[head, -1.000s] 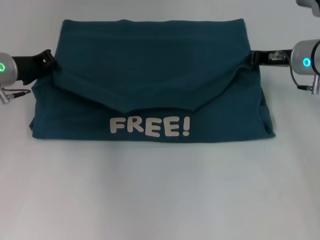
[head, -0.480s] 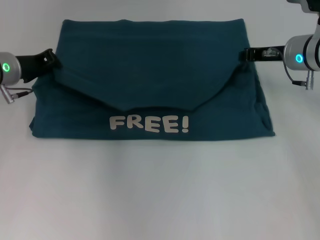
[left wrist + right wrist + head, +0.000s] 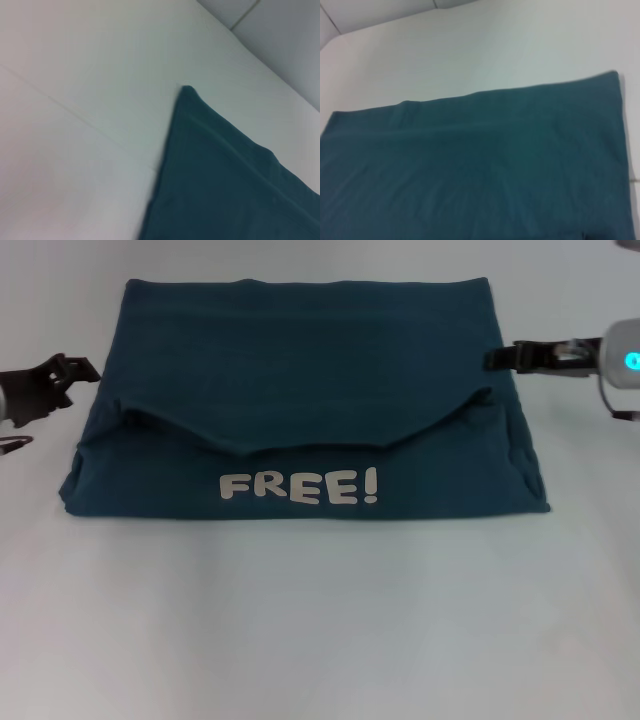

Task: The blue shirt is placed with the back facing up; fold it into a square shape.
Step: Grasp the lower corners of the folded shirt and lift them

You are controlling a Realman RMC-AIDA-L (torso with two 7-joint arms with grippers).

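Observation:
The blue shirt (image 3: 300,370) lies flat on the white table (image 3: 320,620), folded to a wide rectangle. A curved flap of plain fabric lies over its middle, and the white "FREE!" lettering (image 3: 299,488) shows below it near the front edge. My left gripper (image 3: 78,370) is open and empty, just off the shirt's left edge. My right gripper (image 3: 497,359) is open and empty at the shirt's right edge. A shirt corner shows in the left wrist view (image 3: 225,185), and the shirt's plain far part shows in the right wrist view (image 3: 470,160).
Bare white tabletop surrounds the shirt, with a broad stretch in front of it. A seam in the table surface (image 3: 75,112) shows in the left wrist view.
Both grippers have let go of the folded flap and drawn outward from the shirt's sides. The flap's side corners have dropped and now sit puckered and slightly raised on the shirt.

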